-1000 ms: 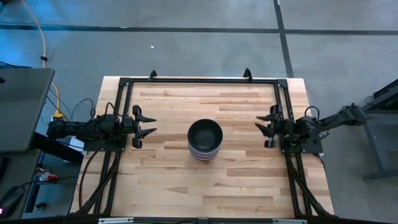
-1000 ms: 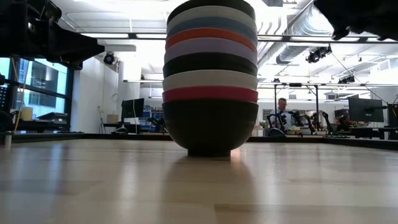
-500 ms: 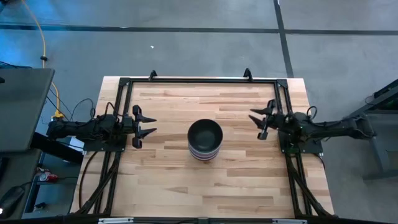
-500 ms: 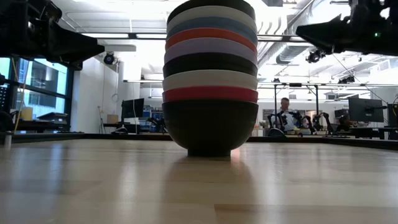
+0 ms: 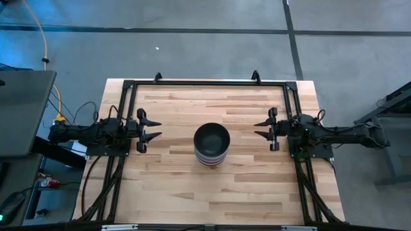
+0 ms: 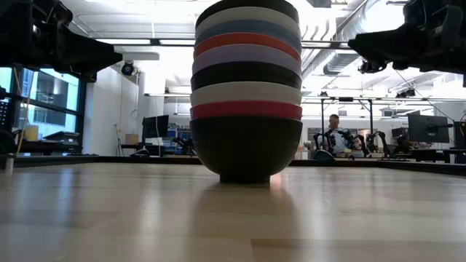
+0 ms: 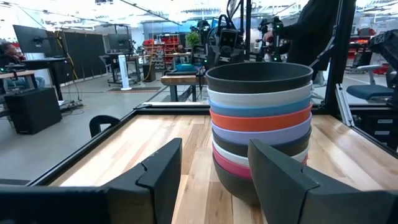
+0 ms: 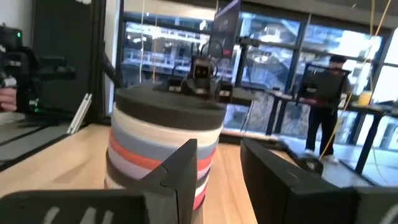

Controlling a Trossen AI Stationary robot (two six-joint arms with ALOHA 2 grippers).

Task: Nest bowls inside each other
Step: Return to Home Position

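Note:
Several bowls stand nested in one stack in the middle of the wooden table, its bottom black bowl resting on the wood. Above it come magenta, white, black, lavender, red, blue and white bowls, with a black bowl on top. My left gripper hangs open at the table's left side, level, pointing at the stack. My right gripper hangs open at the right side, also pointing at the stack. Both are well clear of the bowls and above the table.
A black frame rail runs along the table's far, left and right sides. Bare wood lies on every side of the stack. A person sits in the room behind, and another stands there.
My right arm has swung round from slanting toward the far right to lying straight across. Its gripper has shifted a little toward the stack, sunk slightly and turned to point straight at it. Its jaws stay as wide as before. The stack has not moved.

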